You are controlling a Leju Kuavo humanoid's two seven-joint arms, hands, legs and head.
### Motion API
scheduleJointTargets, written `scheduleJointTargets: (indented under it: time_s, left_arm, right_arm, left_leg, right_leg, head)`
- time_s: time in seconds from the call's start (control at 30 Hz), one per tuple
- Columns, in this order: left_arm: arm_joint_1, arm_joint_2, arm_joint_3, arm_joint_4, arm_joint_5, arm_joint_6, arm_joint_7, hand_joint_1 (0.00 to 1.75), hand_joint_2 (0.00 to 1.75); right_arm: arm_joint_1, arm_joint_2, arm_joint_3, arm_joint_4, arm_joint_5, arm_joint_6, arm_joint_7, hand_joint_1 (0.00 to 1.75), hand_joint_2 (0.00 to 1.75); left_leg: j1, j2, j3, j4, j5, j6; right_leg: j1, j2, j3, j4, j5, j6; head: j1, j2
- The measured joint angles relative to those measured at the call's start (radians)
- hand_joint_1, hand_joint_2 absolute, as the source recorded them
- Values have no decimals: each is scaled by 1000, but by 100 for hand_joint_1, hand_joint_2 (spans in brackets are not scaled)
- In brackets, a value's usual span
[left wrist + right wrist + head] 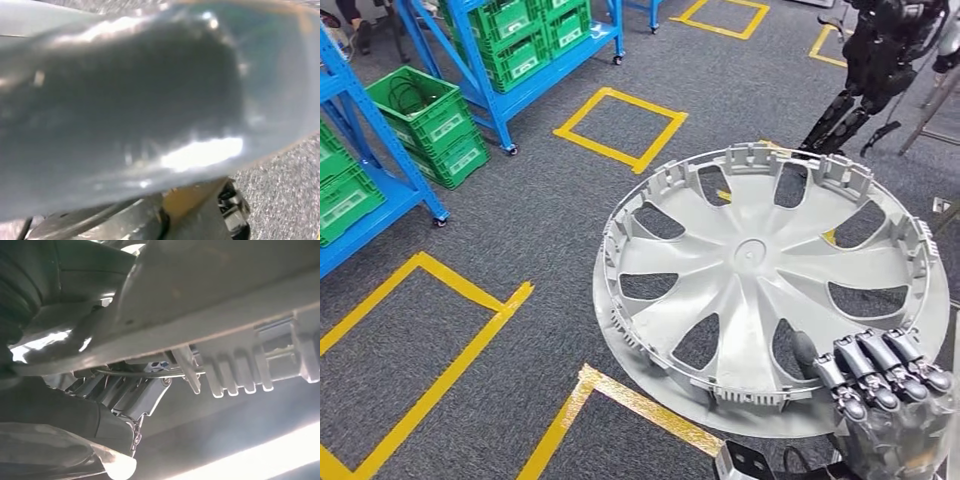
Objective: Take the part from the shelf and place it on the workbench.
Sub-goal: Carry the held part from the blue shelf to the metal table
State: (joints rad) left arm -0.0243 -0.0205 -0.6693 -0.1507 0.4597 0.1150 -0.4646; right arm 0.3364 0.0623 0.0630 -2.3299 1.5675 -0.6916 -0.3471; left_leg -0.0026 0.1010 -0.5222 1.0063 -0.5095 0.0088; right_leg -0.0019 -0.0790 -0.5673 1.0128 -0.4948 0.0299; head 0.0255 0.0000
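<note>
The part is a large grey wheel cover (750, 265) with curved spokes and a clipped rim. It is held nearly flat above the carpet at the right of the head view. My right hand (886, 385) grips its near right edge, with silver-grey fingers curled over the rim and onto the spokes. In the right wrist view the right hand (56, 415) clamps the cover's rim (234, 295) from beneath, next to the toothed clips. The left wrist view has a blurred grey surface (124, 100) right against the lens. I cannot tell how my left hand stands there.
Blue shelving (509, 100) with green crates (426, 120) stands at the upper left. Yellow tape squares (622, 125) mark the grey carpet. Another dark robot (878, 60) stands at the upper right. A metal part of my own body (750, 462) shows at the bottom.
</note>
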Motion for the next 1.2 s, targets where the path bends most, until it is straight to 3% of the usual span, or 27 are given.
scheduleJointTargets:
  time_s: [0.07, 0.13, 0.2, 0.27, 0.3, 0.33, 0.37, 0.43, 0.5, 0.57, 0.6, 0.63, 0.67, 0.73, 0.8, 0.83, 0.9, 0.97, 1.03, 1.1, 1.17, 1.2]
  left_arm:
    - [-4, -2, -4, 0, 0, -4, -1, 0, 0]
    - [-7, -3, -7, 0, -1, -7, -1, 0, 0]
    - [-7, -4, -7, 0, -2, -10, -2, 0, 0]
    - [-4, -5, -8, 0, -5, -15, -2, 0, 0]
    - [-3, -5, -9, 0, -7, -17, -2, 0, 0]
    - [-2, -6, -10, 0, -8, -18, -2, 0, 0]
    - [-2, -6, -10, 0, -9, -18, -2, 0, 0]
    - [-3, -6, -11, 0, -10, -18, -2, 0, 0]
    - [-5, -5, -11, 0, -10, -19, -1, 0, 0]
    - [-7, -6, -12, 0, -10, -19, -1, 0, 0]
    - [-9, -6, -12, -1, -10, -19, -1, 0, 0]
    - [-9, -7, -12, -1, -10, -19, -1, 0, 0]
    - [-10, -7, -13, -1, -10, -19, -2, 0, 0]
    - [-8, -7, -13, -1, -10, -19, -2, 0, 0]
    - [-6, -7, -13, -1, -10, -20, -2, 0, 0]
    - [-6, -7, -13, -1, -10, -20, -2, 0, 0]
    - [-7, -8, -13, -1, -10, -20, -2, 0, 0]
    - [-8, -9, -13, -1, -10, -20, -2, 0, 0]
    - [-10, -10, -14, -1, -12, -22, 0, 0, 0]
    - [-12, -11, -15, -1, -16, -25, 4, 0, 0]
    - [-14, -12, -20, -1, -21, -29, 8, 0, 0]
    - [-15, -12, -23, -1, -23, -29, 10, 0, 0]
  right_arm:
    - [11, 3, -12, -14, 0, 0, -4, 175, 175]
    - [22, 6, -21, -26, 0, 0, -8, 175, 175]
    - [27, 13, -28, -33, 0, 0, -14, 175, 175]
    - [34, 20, -35, -39, 0, 0, -20, 175, 175]
    - [38, 23, -38, -43, 0, 0, -23, 175, 175]
    - [43, 25, -41, -45, 0, 0, -25, 175, 175]
    - [46, 27, -43, -48, 0, 0, -27, 175, 175]
    - [50, 29, -47, -52, 0, 0, -29, 175, 175]
    - [51, 31, -51, -57, 0, 0, -29, 175, 175]
    - [55, 33, -53, -63, 0, 0, -29, 175, 175]
    - [58, 34, -54, -66, 0, 0, -29, 175, 175]
    - [60, 34, -55, -68, 0, 0, -29, 175, 175]
    - [61, 34, -56, -69, 0, 0, -29, 175, 175]
    - [59, 34, -58, -71, 0, 0, -29, 175, 175]
    - [60, 34, -59, -71, 0, 0, -29, 175, 175]
    - [61, 34, -60, -71, 0, 0, -29, 175, 175]
    - [63, 34, -61, -71, 0, 0, -29, 175, 175]
    - [62, 34, -61, -72, 0, 0, -29, 175, 175]
    - [62, 35, -62, -73, 0, 0, -29, 175, 175]
    - [65, 36, -64, -75, 0, 0, -27, 175, 175]
    - [68, 39, -66, -79, 0, 0, -27, 175, 175]
    - [70, 40, -67, -81, 0, 0, -28, 175, 175]
  left_leg:
    - [-1, 16, 3, 0, -3, -8]
    - [3, -13, -3, 25, -27, -18]
    - [7, -67, -43, 123, -87, -23]
    - [8, -88, -103, 253, -140, -24]
    - [8, -91, -120, 286, -141, -23]
    - [8, -93, -120, 279, -121, -21]
    - [8, -99, -104, 234, -85, -18]
    - [11, -141, -51, 102, -11, -10]
    - [12, -177, -21, 23, 10, -5]
    - [10, -170, -17, 7, 7, -2]
    - [11, -158, -16, 3, 10, 3]
    - [12, -146, -14, -3, 14, 8]
    - [13, -132, -12, -8, 16, 13]
    - [11, -104, -11, -12, 17, 19]
    - [8, -74, -12, -11, 16, 20]
    - [8, -60, -11, -11, 15, 19]
    - [8, -37, -8, -11, 12, 14]
    - [4, -19, -4, -9, 7, 6]
    - [0, -3, -1, -7, 5, -4]
    - [2, 5, 2, -6, 2, -14]
    - [6, -31, -12, 34, -30, -23]
    - [8, -58, -34, 85, -60, -26]
  right_leg:
    - [2, 20, -1, -2, 2, -12]
    - [-1, 43, -3, -6, 8, -24]
    - [-4, 66, -3, -9, 12, -34]
    - [-3, 93, -4, -9, 13, -39]
    - [-2, 108, -3, -8, 13, -40]
    - [-1, 124, -2, -8, 14, -40]
    - [-1, 139, 0, -7, 13, -40]
    - [-1, 165, 0, -4, 13, -37]
    - [-4, 188, -9, 0, 15, -27]
    - [-9, 210, -22, -1, 22, -12]
    - [-10, 209, -28, 1, 21, -6]
    - [-8, 192, -38, 15, 11, -2]
    - [-7, 165, -57, 50, -10, 2]
    - [-7, 105, -114, 173, -74, 10]
    - [-10, 87, -160, 273, -109, 16]
    - [-12, 83, -158, 273, -100, 18]
    - [-12, 63, -92, 159, -40, 18]
    - [-7, 29, -17, 30, -1, 10]
    - [0, 22, 4, -7, 1, -3]
    - [-1, 42, 3, -9, 6, -16]
    - [-5, 60, 3, -15, 12, -29]
    - [-6, 69, 4, -17, 14, -35]
  head:
    - [-2, 0]
    - [-4, 0]
    - [-8, 0]
    - [-10, 0]
    - [-10, 0]
    - [-11, 0]
    - [-11, 0]
    - [-12, 0]
    - [-13, 0]
    - [-13, 0]
    - [-13, 0]
    - [-10, 0]
    - [-7, 0]
    - [-1, 0]
    - [-1, 0]
    - [0, 0]
    - [0, 0]
    - [-1, 0]
    - [-2, 0]
    - [-3, 0]
    - [-6, 0]
    - [-9, 0]
